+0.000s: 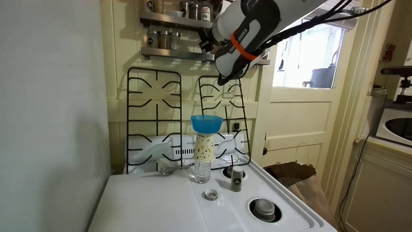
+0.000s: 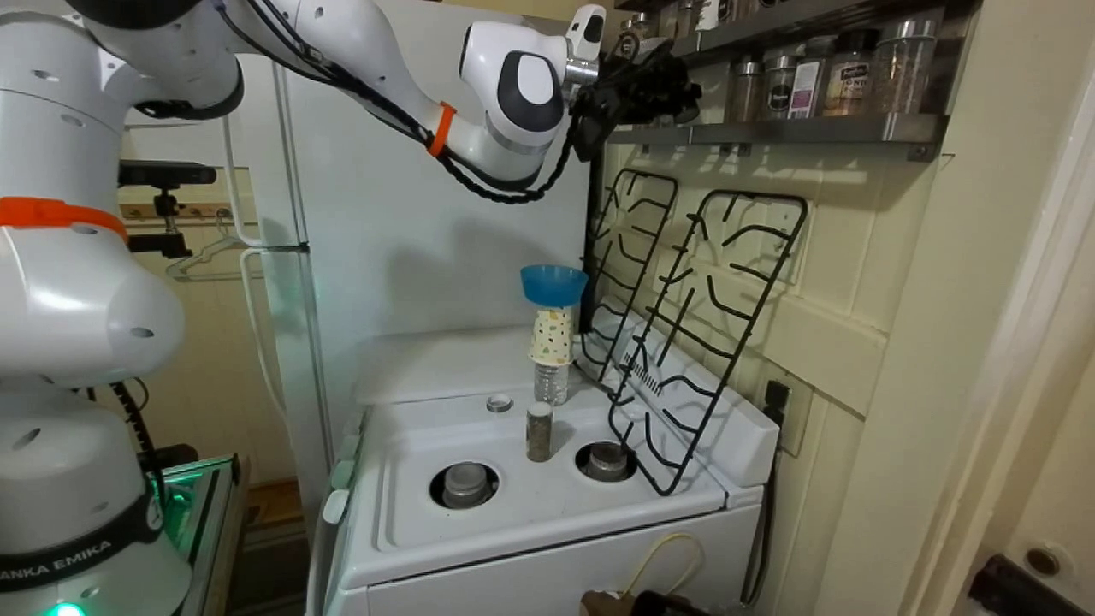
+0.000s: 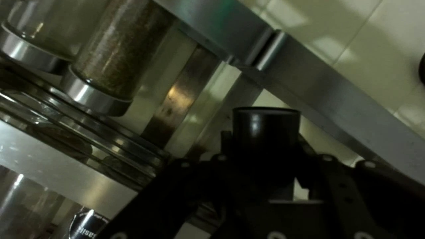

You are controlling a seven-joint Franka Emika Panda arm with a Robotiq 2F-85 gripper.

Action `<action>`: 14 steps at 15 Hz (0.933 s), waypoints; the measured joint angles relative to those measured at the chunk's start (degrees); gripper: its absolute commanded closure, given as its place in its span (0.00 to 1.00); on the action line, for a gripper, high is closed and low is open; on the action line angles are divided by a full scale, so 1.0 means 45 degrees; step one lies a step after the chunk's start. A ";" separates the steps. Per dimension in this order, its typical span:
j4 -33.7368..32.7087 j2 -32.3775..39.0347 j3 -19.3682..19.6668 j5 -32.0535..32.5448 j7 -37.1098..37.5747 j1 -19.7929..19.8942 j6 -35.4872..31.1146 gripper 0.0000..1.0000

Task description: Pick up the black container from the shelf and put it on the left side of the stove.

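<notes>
The black container (image 3: 265, 124) is a small dark cylinder in the wrist view. My gripper (image 3: 264, 144) is shut on it, with a finger on each side; its lower part is lost in the dark jaws. In an exterior view the black gripper (image 2: 663, 90) is at the shelf (image 2: 813, 130), a two-tier metal-fronted rack with spice jars. I cannot pick out the container there, nor tell whether it touches the shelf. In an exterior view the arm hides most of the gripper. The white stove (image 1: 154, 206) stands below, also seen in an exterior view (image 2: 547, 513).
Spice jars (image 3: 113, 63) stand close to the gripper. Two burner grates (image 1: 154, 120) (image 2: 736, 342) lean against the wall under the shelf. On the stove are a clear bottle with a patterned cup and blue bowl (image 1: 206, 124), a spice jar (image 1: 237, 178) and a small ring (image 1: 211, 194).
</notes>
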State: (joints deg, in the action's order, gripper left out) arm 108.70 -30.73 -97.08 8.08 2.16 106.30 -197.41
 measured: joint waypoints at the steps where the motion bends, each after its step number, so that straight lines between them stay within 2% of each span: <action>1: 0.0120 -0.0077 0.0244 0.0017 -0.0244 -0.0210 0.0000 0.81; 8: 0.1066 -0.0406 0.1933 0.0292 -0.1817 -0.1928 0.0000 0.81; 14: 0.2069 -0.0610 0.3596 0.0346 -0.2191 -0.3781 0.0000 0.81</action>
State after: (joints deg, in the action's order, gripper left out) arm 118.01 -33.47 -80.90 9.63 -7.70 89.28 -197.41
